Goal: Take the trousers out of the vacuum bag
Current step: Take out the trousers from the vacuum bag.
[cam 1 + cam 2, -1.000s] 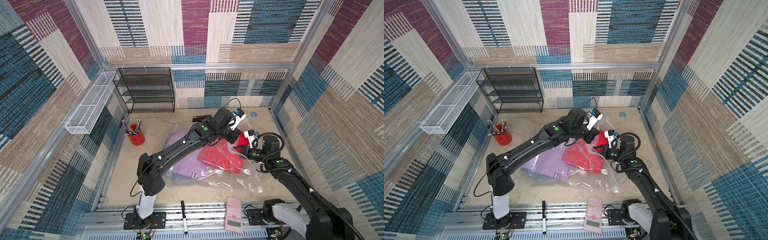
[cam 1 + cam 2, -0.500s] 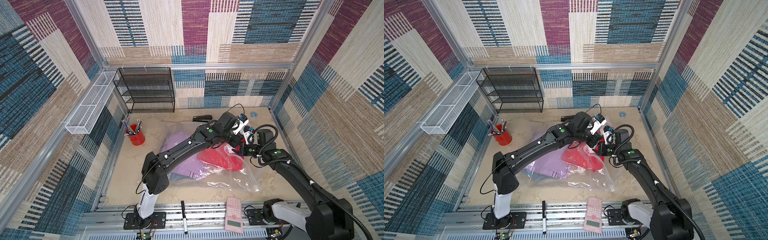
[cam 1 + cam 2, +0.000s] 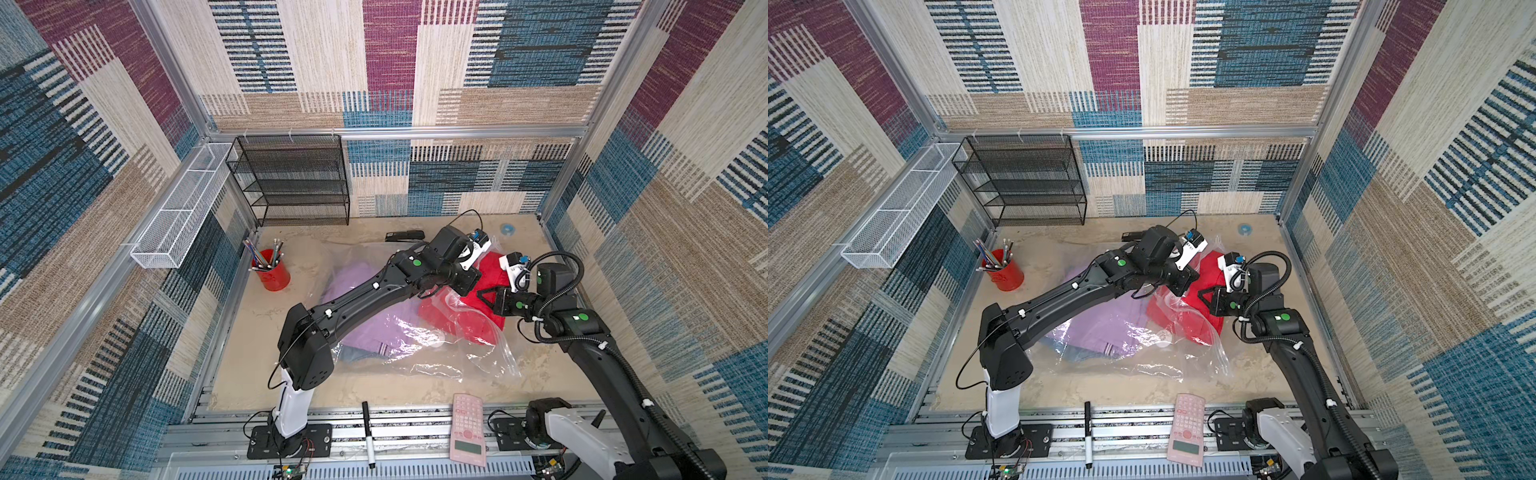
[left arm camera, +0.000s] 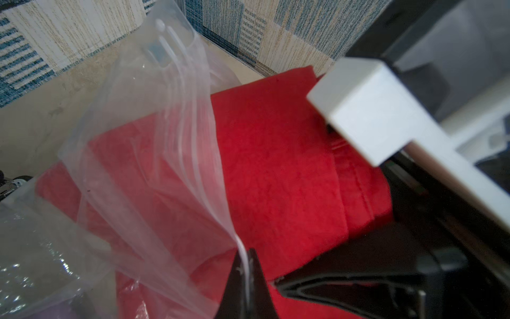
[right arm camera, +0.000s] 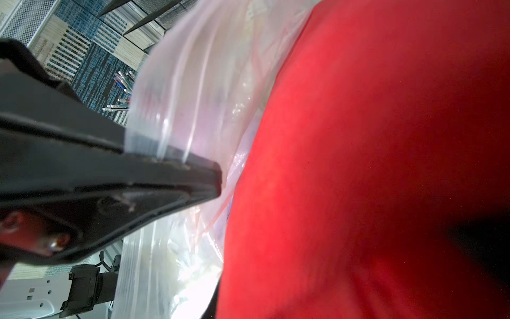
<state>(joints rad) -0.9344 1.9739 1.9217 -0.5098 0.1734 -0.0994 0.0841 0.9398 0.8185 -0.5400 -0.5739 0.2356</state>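
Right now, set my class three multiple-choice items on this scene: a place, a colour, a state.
1. Where does the pink calculator lie? A on the shelf; B on the front rail; C in the wire basket.
2. The trousers at the right pincer are: A red; B lilac; C blue.
3. The left pincer is: A open; B shut on a pen; C shut on the vacuum bag.
B: it lies across the rail. A: red cloth lies at that pincer. C: clear plastic is pinched in it.
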